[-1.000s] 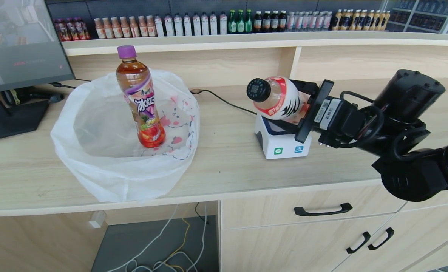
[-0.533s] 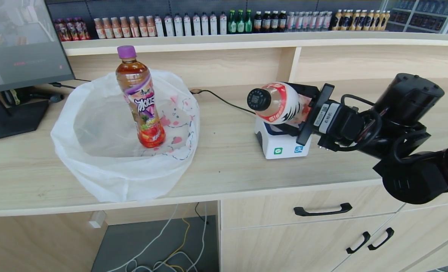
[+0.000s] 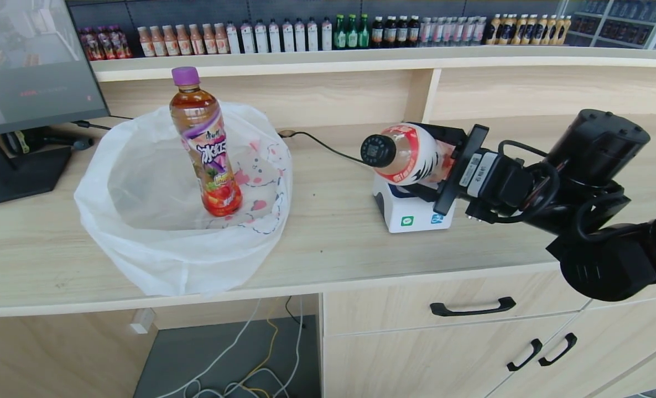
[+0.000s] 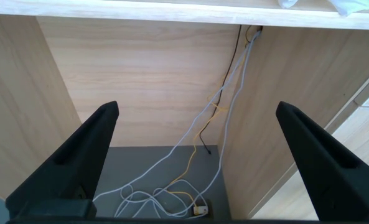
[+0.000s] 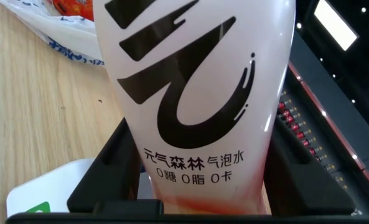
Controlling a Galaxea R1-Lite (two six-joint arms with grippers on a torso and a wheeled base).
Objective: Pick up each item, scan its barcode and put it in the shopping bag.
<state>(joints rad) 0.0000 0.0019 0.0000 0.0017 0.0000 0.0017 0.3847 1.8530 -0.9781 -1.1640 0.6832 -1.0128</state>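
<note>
Nearest you, below the counter, your left gripper hangs with its jaws spread wide and nothing between them. Loose cables lie on the floor beyond it.

Up at counter height, your right gripper is clamped on the white bottle, one finger on each side of the body. From the right wrist view you can see the fingers pressed against the bottle's lower half. The bottle lies on its side in the grip, with its black cap pointing away from the wrist toward your left. It sits directly above the white scanner, very close to the scanner's top. You cannot tell from these views whether the two touch.

Further left on the counter, well apart from the gripper, the shopping bag stands open with its rim rolled down. A tea bottle with a purple cap stands upright inside it, tilted slightly.

A monitor sits at the far left, and a row of bottles lines the ledge at the back.
</note>
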